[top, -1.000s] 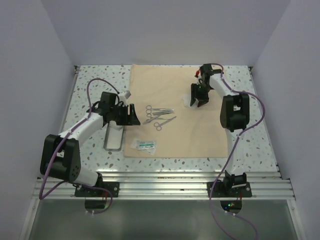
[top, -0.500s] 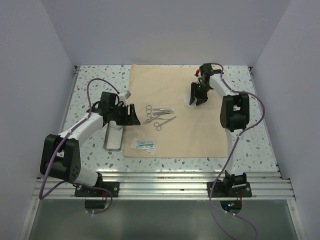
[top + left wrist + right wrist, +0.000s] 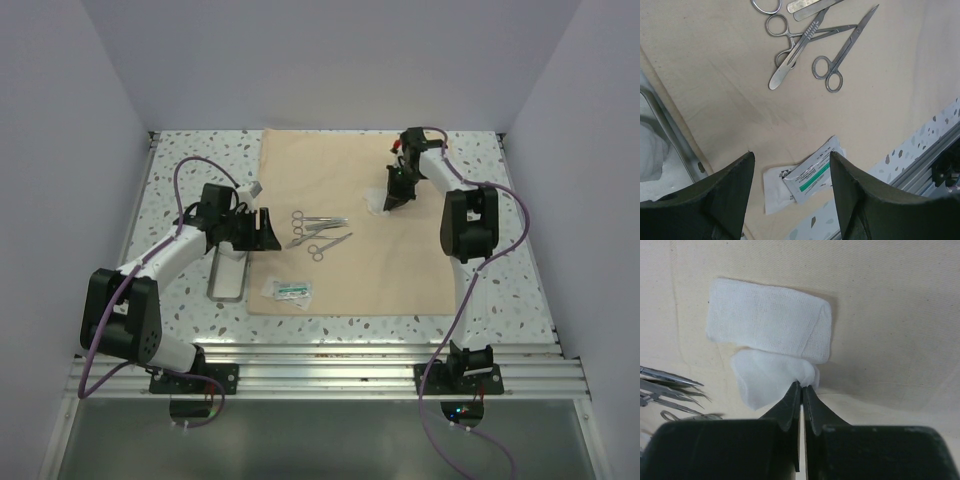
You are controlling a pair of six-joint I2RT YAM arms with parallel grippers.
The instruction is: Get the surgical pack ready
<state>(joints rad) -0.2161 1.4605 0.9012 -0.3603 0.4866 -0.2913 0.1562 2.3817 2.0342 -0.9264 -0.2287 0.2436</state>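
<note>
**Beige cloth** (image 3: 345, 225): large flat rectangle of matte, finely woven fabric. It is spread over the speckled terrazzo table (image 3: 175, 180) and carries the rest of the pack.

**Steel instruments** (image 3: 805, 37): polished silver, just toward 9 o'clock of the cloth's centre. The cluster consists of ring-handled scissors, ring-handled forceps and a flat, slim scalpel-type handle. They overlap each other loosely.

**Upper gauze square** (image 3: 770, 320): white open-weave rectangle, folded and soft-edged, toward 2 o'clock on the cloth.

**Lower gauze piece** (image 3: 765, 380): same material, rumpled, tucked partly under the near edge of the upper square.

**Steel tray** (image 3: 228, 275): narrow and rectangular with rounded corners, at 9 o'clock against the cloth's edge. Something white lies inside it.

**Sealed packets** (image 3: 810, 175): flat and white, one with a green band, at 7 o'clock on the cloth. The print is too small to read.

**Left gripper** (image 3: 790, 157): black fingers spread wide, holding nothing, hanging above the cloth between the tray and the instruments.

**Right gripper** (image 3: 801, 386): fingers pressed together, pinching a bunched corner of the lower gauze piece against the cloth.
</note>
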